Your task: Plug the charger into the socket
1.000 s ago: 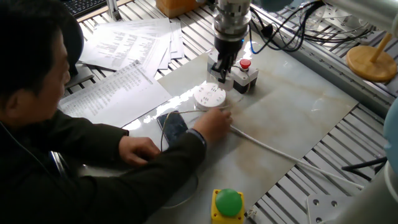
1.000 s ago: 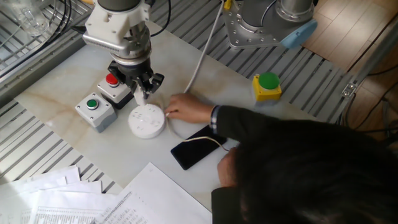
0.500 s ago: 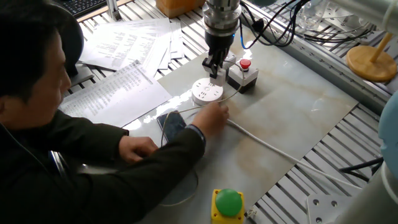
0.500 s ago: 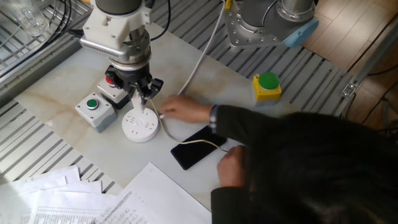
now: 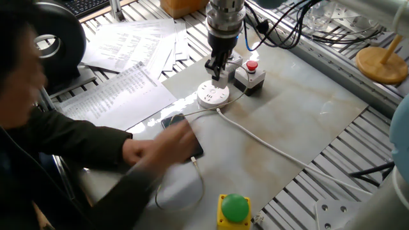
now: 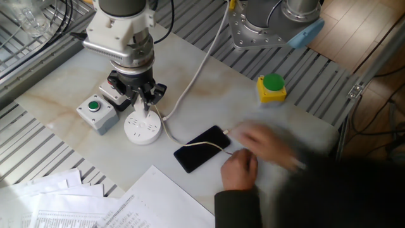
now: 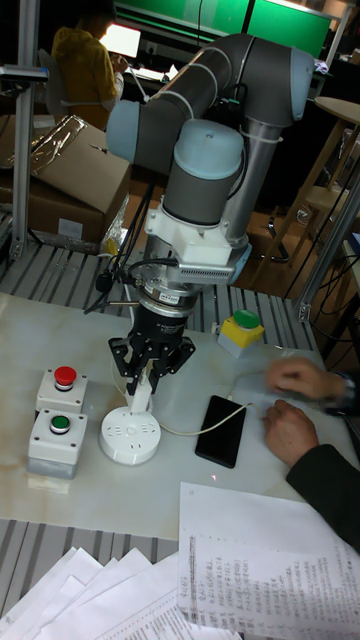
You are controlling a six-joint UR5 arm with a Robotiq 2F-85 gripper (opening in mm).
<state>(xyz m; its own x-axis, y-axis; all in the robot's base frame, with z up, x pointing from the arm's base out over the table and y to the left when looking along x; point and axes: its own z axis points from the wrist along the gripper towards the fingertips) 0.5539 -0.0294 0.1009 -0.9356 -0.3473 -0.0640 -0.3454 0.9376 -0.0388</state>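
Note:
My gripper (image 7: 148,383) points straight down and is shut on the charger (image 7: 140,398), a small white cube. The cube hangs just over the top of the socket (image 7: 130,438), a round white puck; whether they touch is unclear. In the other fixed view the gripper (image 6: 145,102) stands above the socket (image 6: 140,129). In one fixed view the gripper (image 5: 216,71) sits over the socket (image 5: 213,96). A thin white cable (image 6: 169,133) runs from the charger to a black smartphone (image 6: 201,149). The socket's thick white cord (image 5: 268,150) trails off to the right.
Two small boxes, one with a red button (image 7: 63,389) and one with a green button (image 7: 56,436), stand beside the socket. A yellow box with a green dome (image 6: 272,87) sits further off. A person's hands (image 7: 290,405) hover near the phone. Printed papers (image 5: 121,89) lie nearby.
The person's hand has let go of the socket and pulled back toward the phone. My gripper with the charger has shifted slightly and now sits over the socket.

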